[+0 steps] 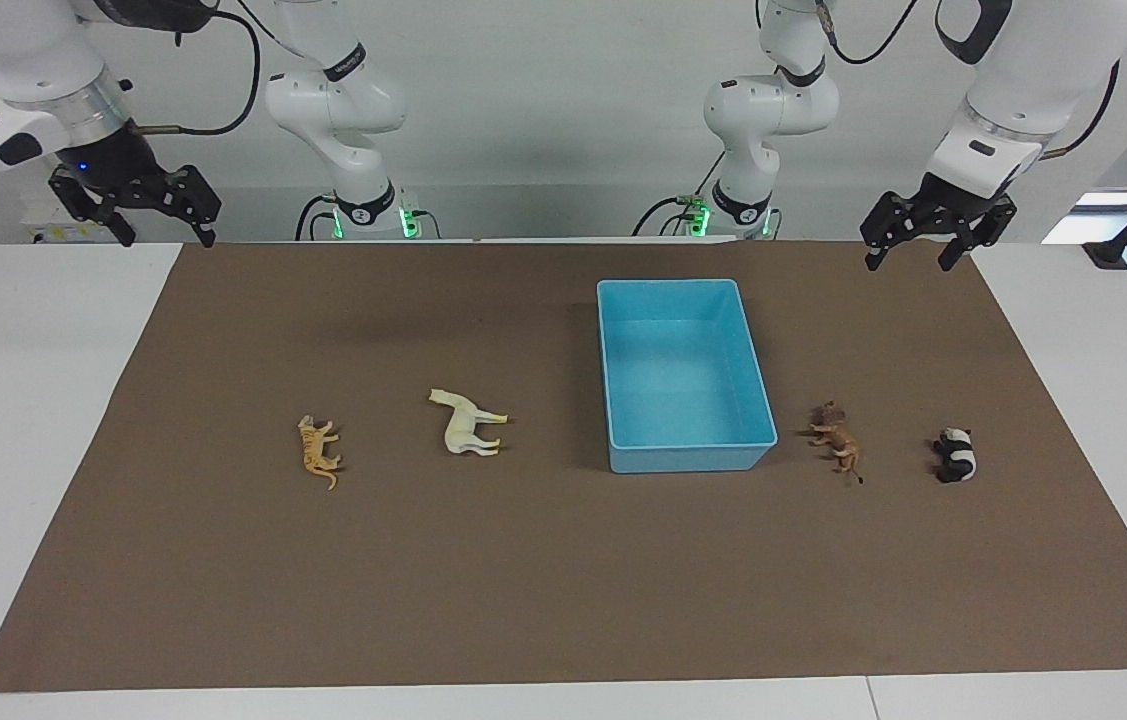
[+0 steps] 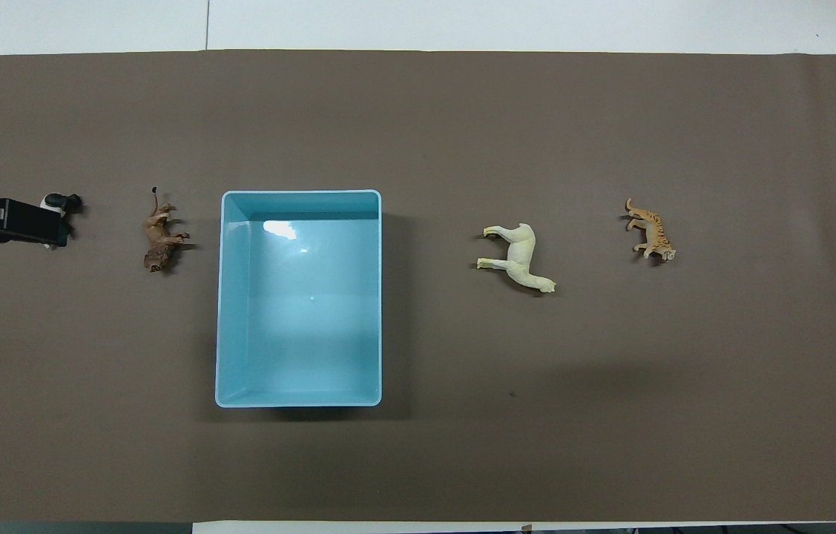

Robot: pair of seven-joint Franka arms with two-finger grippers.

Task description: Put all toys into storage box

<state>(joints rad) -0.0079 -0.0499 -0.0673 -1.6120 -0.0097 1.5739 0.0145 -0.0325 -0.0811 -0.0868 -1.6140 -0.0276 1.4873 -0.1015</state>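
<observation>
On the brown mat (image 1: 563, 580) I see tiger (image 1: 319, 451), horse (image 1: 468, 423), lion (image 1: 838, 440) and panda (image 1: 955, 455) lying outside the empty storage box (image 1: 623, 385), with left gripper (image 1: 931, 252) and right gripper (image 1: 168, 232) raised, both spread wide, holding nothing.

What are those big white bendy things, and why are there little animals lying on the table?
Those are two robot arms with pinching claws. One picture looks at them from across the table, the other looks down from above their end. The left gripper and the right gripper both hang open and hold nothing, raised at the two ends of the brown mat. On the mat lie four toy animals in a row: a tiger, a horse, a lion and a panda. Between the horse and the lion stands an empty blue storage box. The arms' job is to put the toys inside it.
</observation>
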